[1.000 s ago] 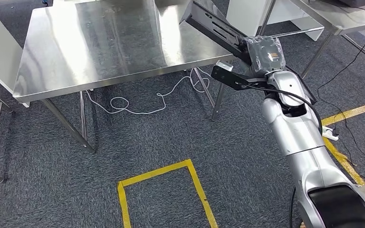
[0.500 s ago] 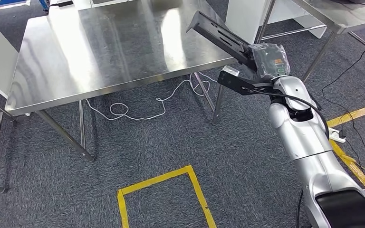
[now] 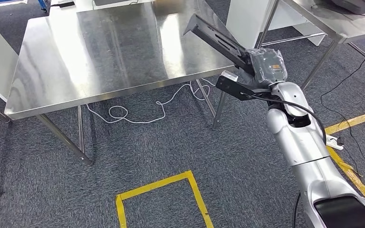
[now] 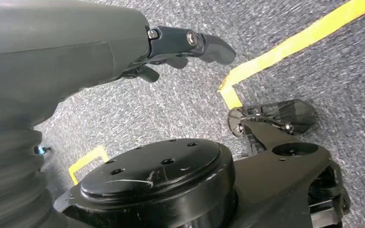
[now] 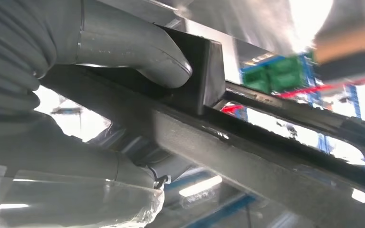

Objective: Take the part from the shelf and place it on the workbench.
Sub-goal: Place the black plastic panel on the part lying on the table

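Your right hand (image 3: 267, 65) grips one long black part (image 3: 217, 39) by its near end, thumb (image 5: 138, 56) pressed on it, the far end slanting up over the workbench's (image 3: 66, 71) right corner. Since a second ago the whole view has shifted, so the camera has moved; the part now reaches a little further over the steel top, and I judge the placing is near. You have one workbench ahead and one part; further tables stand at the edges. Your left hand (image 4: 180, 45) hangs over the carpet, fingers apart, holding nothing.
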